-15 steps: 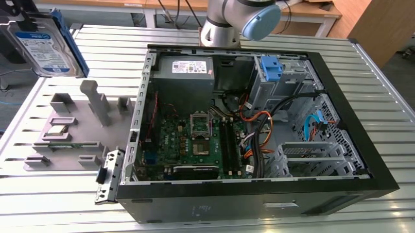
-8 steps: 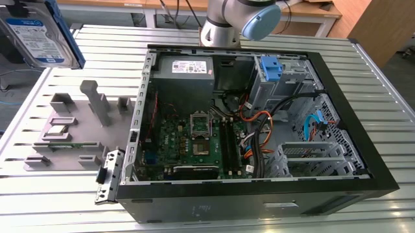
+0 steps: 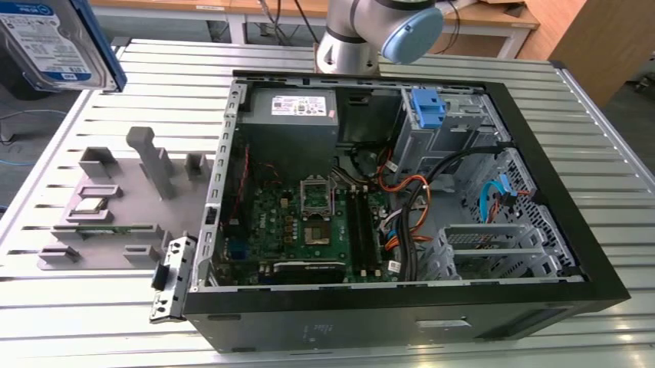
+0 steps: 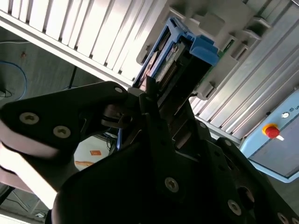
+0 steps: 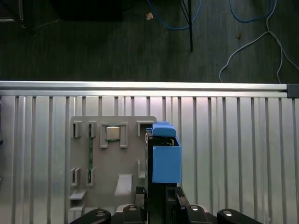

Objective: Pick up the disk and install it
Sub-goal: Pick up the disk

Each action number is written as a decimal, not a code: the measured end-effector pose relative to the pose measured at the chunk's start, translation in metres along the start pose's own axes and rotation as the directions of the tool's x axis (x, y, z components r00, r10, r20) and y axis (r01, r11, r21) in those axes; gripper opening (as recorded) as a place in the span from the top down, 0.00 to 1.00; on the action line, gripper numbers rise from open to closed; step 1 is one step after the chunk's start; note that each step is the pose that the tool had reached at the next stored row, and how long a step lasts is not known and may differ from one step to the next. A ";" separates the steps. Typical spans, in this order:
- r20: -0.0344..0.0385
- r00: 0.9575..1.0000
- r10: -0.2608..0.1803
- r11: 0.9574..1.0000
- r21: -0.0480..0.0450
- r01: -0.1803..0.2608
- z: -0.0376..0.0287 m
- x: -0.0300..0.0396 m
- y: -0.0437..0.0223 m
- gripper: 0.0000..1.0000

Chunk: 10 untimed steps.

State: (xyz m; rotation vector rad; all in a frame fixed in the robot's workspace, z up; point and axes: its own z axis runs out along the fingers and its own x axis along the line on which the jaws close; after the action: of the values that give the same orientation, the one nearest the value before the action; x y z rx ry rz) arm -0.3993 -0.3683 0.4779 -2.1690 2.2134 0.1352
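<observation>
Slatted aluminium table (image 3: 92, 322) carries the case and the fixture plate. The disk (image 3: 57, 42) is clamped in my gripper (image 4: 149, 95), the fingers closed on its broad faces. It hangs clear of the table at the exterior view's upper left, well apart from the open computer case (image 3: 409, 314). In the first wrist view it stands edge-on, blue caddy toward the camera, over the grey fixture plate (image 5: 112, 158). That plate lies on the table to the exterior view's left of the case. Inside the case I note a grey power supply (image 3: 291, 115), a bare blue bracket (image 3: 430, 107) and the motherboard (image 3: 307, 222). My arm's base (image 3: 353, 38) stands beyond the case's far edge.
</observation>
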 end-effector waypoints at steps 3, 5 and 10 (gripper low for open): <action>0.000 1.000 0.000 1.000 0.000 0.000 -0.0103 -0.0009 0.0002 0.65; 0.000 1.000 0.000 1.000 0.000 0.000 -0.0160 -0.0014 0.0002 0.65; 0.000 1.000 0.000 1.000 0.000 0.000 -0.0216 -0.0020 0.0002 0.65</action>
State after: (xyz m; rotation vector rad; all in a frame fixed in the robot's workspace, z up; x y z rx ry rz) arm -0.3988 -0.3682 0.4995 -2.1689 2.2134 0.1352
